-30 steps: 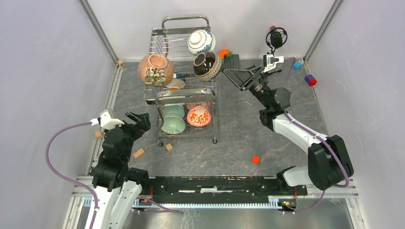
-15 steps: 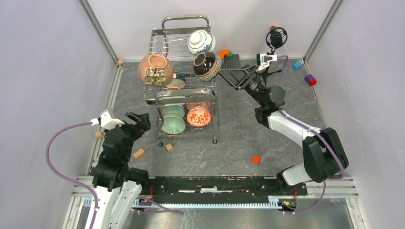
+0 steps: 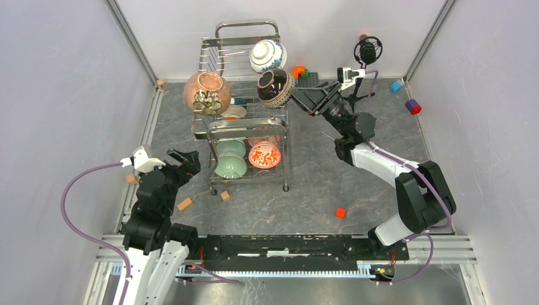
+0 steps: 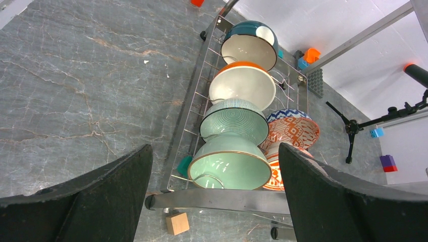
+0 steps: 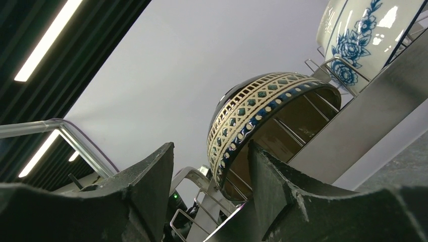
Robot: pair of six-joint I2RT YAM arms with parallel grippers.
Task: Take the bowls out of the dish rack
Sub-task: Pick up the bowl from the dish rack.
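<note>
Two fingers of my right end effector sit half-wide around the rim of the dark bowl, upper middle, on the dish rack — a crooked pinch could tip it off. Meanwhile my left end effector is wide.

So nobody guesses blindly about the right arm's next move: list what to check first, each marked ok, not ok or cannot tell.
1. Right gripper lined up with patterned bowl: ok, rim sits between its fingers.
2. Grip closed on rim: not ok, gap shows beside one finger.
3. Patterned bowl seated in rack: ok.
4. Flowered bowl apart from right gripper: ok.
5. Left gripper open, apart from rack: ok.
</note>
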